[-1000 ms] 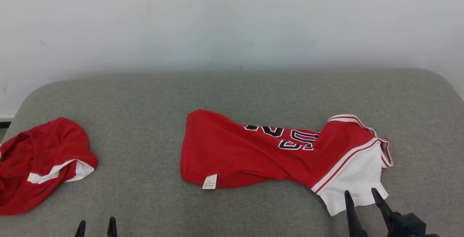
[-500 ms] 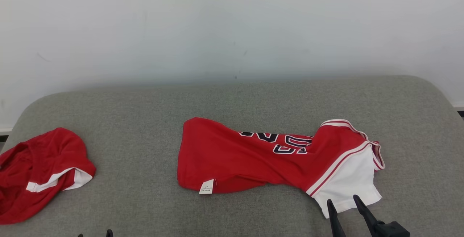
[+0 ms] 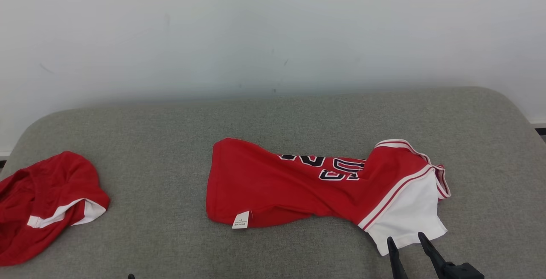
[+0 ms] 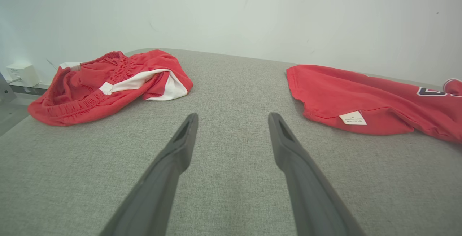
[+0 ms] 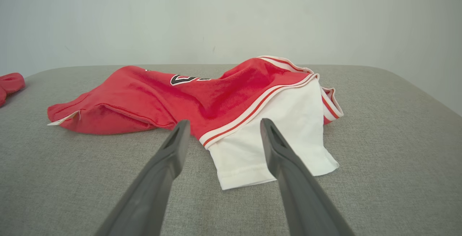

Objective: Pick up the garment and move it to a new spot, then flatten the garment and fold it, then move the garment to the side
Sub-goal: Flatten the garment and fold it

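Here, the left wrist view shows the left tool (image 4: 232, 116) spread; right tool (image 5: 223, 121) likewise, by the garment (image 5: 216, 99).

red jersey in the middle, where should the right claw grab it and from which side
Grip the white sleeve of the jersey at its free hem, coming from the near side. It lies flat on the grey cushion and juts toward the open right claw, unlike the bunched red body.
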`<state>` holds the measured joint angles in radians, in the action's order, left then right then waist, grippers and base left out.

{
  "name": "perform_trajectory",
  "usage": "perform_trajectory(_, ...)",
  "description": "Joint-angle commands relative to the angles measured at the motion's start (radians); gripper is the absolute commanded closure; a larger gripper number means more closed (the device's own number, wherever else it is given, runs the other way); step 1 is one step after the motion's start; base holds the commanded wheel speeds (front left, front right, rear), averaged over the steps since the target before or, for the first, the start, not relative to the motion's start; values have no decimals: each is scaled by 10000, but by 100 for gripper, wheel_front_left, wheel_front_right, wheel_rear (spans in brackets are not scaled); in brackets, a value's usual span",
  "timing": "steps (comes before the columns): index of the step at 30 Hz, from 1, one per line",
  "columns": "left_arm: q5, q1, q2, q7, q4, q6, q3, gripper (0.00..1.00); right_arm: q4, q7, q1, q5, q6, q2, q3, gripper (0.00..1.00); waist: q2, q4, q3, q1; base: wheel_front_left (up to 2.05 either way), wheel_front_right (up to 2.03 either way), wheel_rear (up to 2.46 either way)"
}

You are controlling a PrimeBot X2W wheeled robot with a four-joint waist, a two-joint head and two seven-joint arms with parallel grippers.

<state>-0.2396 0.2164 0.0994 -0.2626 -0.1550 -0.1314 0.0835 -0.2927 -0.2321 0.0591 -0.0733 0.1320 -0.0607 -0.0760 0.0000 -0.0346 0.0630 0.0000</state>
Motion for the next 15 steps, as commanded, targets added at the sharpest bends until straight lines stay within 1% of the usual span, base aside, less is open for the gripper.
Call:
perform_trajectory(1, -59, 51, 7, -33, -6, 16, -13, 0, 0, -12, 24, -32, -27, 12, 29, 0, 0, -6, -13, 0, 0, 0, 0)
perform_trajectory(9, -86, -2, 37, -33, -130, 16, -104, 0, -9, 61, -36, -1, -27, 28, 94, 0, 0, -35, -64, 0, 0, 0, 0)
perform_trajectory(15, -245, -515, 355, -33, -705, 15, -826, 0, -32, 496, -282, -88, -27, 44, 514, 0, 0, -151, -236, 0, 0, 0, 0)
